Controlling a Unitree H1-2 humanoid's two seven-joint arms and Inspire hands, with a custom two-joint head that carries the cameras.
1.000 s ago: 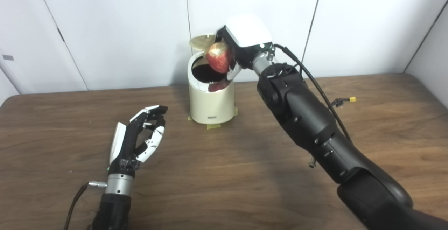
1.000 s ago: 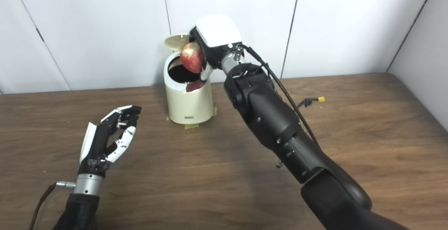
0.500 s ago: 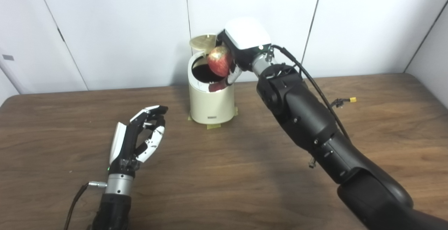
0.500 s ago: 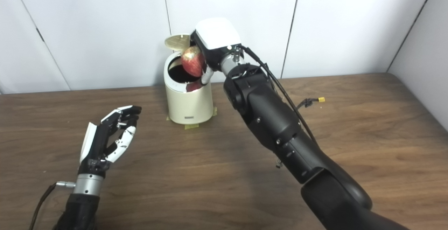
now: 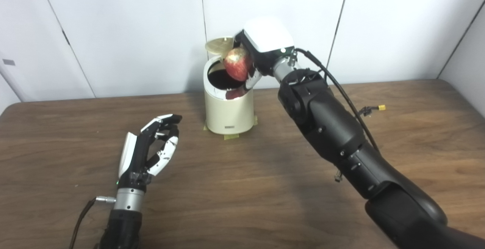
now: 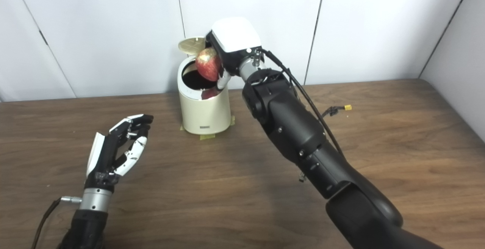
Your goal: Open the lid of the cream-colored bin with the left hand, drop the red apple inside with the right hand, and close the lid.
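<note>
Your right hand [image 5: 261, 48] is closed around the red apple [image 5: 238, 63], holding it in the air just above the open mouth of the cream-colored bin [image 5: 228, 105], toward the mouth's right rim; a red reflection shows on the glossy rim below it. Your left hand [image 5: 149, 148] holds nothing: its fingers are loosely curled and apart, thumb side up, and it hovers low over the wooden table [image 5: 242, 188] toward the near left corner, well apart from the bin. The table is dark brown wood with rounded far corners, backed by white wall panels [image 5: 129, 33] with thin dark seams. The bin stands upright near the middle of the far edge, its long axis vertical, with yellowish tape tabs [image 5: 231, 137] showing at its base. Its round lid [image 5: 219, 46] is tipped up at the back, standing nearly on edge behind the opening with its underside facing you. A cable with a yellow connector [image 5: 380, 108] hangs off your right forearm.
</note>
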